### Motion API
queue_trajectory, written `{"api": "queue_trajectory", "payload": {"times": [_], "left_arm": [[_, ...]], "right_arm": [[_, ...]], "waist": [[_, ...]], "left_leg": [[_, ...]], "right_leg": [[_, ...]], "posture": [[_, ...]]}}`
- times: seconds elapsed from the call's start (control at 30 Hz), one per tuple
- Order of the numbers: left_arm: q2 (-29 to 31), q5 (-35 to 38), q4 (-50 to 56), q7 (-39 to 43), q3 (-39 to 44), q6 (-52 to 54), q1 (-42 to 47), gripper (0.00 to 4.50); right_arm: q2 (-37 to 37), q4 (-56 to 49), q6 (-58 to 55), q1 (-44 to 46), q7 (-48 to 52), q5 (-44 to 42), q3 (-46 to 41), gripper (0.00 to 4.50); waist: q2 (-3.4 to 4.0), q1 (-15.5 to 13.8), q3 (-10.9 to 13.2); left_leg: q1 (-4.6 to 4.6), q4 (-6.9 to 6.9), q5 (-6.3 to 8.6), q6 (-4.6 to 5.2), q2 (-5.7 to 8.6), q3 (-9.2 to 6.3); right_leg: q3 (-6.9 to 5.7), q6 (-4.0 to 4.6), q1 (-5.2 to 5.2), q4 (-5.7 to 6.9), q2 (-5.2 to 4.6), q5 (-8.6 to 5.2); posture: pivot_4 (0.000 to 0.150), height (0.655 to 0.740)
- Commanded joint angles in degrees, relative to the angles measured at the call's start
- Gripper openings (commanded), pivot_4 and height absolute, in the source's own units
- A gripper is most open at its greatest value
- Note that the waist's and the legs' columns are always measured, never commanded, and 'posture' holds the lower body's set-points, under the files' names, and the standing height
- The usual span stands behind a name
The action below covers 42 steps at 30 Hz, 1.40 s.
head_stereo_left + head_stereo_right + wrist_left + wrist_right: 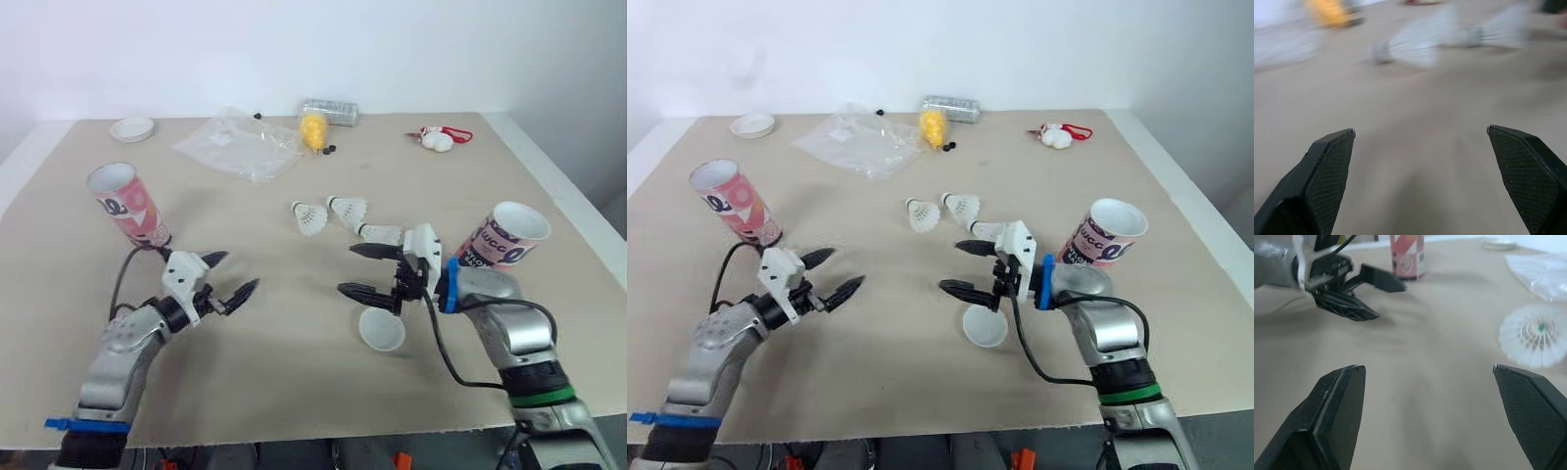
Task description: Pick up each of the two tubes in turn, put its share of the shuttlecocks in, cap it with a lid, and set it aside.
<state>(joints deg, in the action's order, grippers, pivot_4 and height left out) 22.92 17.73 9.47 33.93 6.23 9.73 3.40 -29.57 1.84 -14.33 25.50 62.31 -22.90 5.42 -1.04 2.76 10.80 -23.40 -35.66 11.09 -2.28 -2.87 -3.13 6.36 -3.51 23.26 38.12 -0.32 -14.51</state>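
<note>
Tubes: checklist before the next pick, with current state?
1. The left tool is open and empty: ok.
2. The right tool is open and empty: ok.
3. The left tube is standing, uncapped: ok.
4. The right tube is standing, uncapped: ok. Whether either is empty inside: cannot tell.
5. Three shuttlecocks lie loose between the tubes: ok.
6. The near lid lies beside the right tool, the far lid at the far left corner: ok.
</note>
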Motion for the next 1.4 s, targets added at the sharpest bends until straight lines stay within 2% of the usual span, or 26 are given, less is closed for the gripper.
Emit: {"api": "queue_trajectory", "payload": {"times": [0.03,0.23,0.37,0.67,1.03,1.4], "left_arm": [[-2.0,-1.1,4.4,-7.3,3.3,1.0,-1.3,4.5],[-6.8,-2.6,5.3,-20.6,8.5,4.3,-1.4,4.5],[-8.2,-3.7,5.3,-25.1,9.5,6.0,-1.1,4.5],[-6.3,-4.3,-3.8,-25.1,10.0,6.0,4.6,4.5],[-4.6,-6.8,-11.8,-29.2,12.6,1.5,9.5,4.5],[-1.5,-5.9,-26.9,-25.2,13.1,-2.2,18.1,4.5]], "right_arm": [[2.4,1.6,1.3,3.3,-1.1,1.3,1.0,4.47],[5.0,5.4,2.6,7.3,-0.8,3.4,2.9,4.47],[6.2,6.6,3.2,8.4,-0.9,4.3,3.6,4.47],[8.2,8.8,4.8,10.5,-0.1,6.1,4.6,4.47],[11.2,11.8,4.5,13.0,-1.2,6.3,4.4,4.47],[11.2,13.1,4.8,13.8,-1.5,7.8,4.5,4.47]], "waist": [[0.0,0.0,0.0],[-0.02,0.0,0.0],[-0.03,0.0,0.0],[-0.03,0.0,0.0],[-0.06,0.0,0.0],[-0.06,0.0,0.0]], "left_leg": [[0.01,0.0,0.0,0.0,0.0,0.0],[0.0,-0.11,-0.05,-0.07,0.01,-0.02],[0.01,-0.07,-0.05,-0.07,0.0,-0.04],[0.01,-0.08,-0.07,-0.11,0.0,-0.03],[-0.02,-0.01,-0.08,-0.14,0.0,-0.04],[-0.02,0.02,-0.14,-0.23,0.0,-0.05]], "right_leg": [[0.0,0.0,0.0,0.0,0.0,0.03],[-0.02,-0.04,-0.03,0.01,0.01,0.14],[-0.02,-0.01,-0.01,0.01,0.06,0.14],[-0.03,-0.01,-0.01,0.01,0.07,0.18],[-0.03,0.0,0.02,0.0,0.06,0.16],[-0.04,-0.01,0.04,0.0,0.07,0.18]], "posture": [[0.15,0.74],[0.15,0.74],[0.15,0.74],[0.15,0.74],[0.15,0.74],[0.15,0.74]]}}
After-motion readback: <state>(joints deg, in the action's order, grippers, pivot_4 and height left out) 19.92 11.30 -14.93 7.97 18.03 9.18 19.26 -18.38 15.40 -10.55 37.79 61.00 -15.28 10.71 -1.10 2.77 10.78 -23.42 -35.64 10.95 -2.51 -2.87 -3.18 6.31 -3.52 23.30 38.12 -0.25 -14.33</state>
